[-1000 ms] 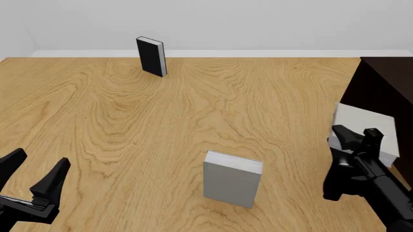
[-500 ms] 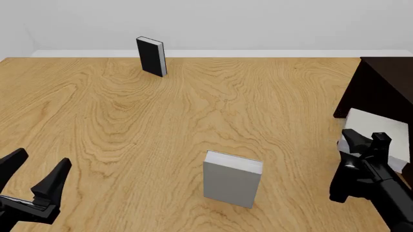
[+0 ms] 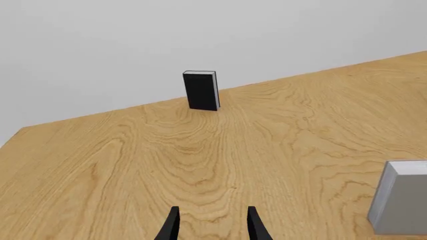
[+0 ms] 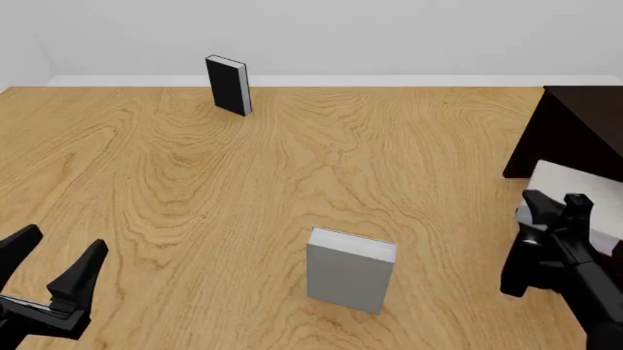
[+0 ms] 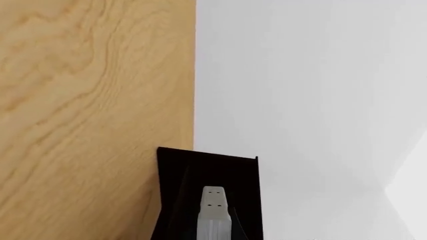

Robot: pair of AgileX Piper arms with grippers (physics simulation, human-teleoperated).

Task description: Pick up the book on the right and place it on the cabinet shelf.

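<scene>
Mid-transfer: right gripper (image 4: 553,206) clamps the plain light-grey hardback book (image 4: 584,200) just beside the blocky, near-black wooden cabinet (image 4: 574,131), placement pending; left gripper (image 4: 51,257) idles, jaws wide.

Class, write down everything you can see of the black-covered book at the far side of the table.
The black-covered book is a thin hardback with a matte black cover and a white page edge. It stands upright on its bottom edge, closed, turned slightly, near the far edge of the wooden table, in front of the pale wall. Only the table touches it.
</scene>
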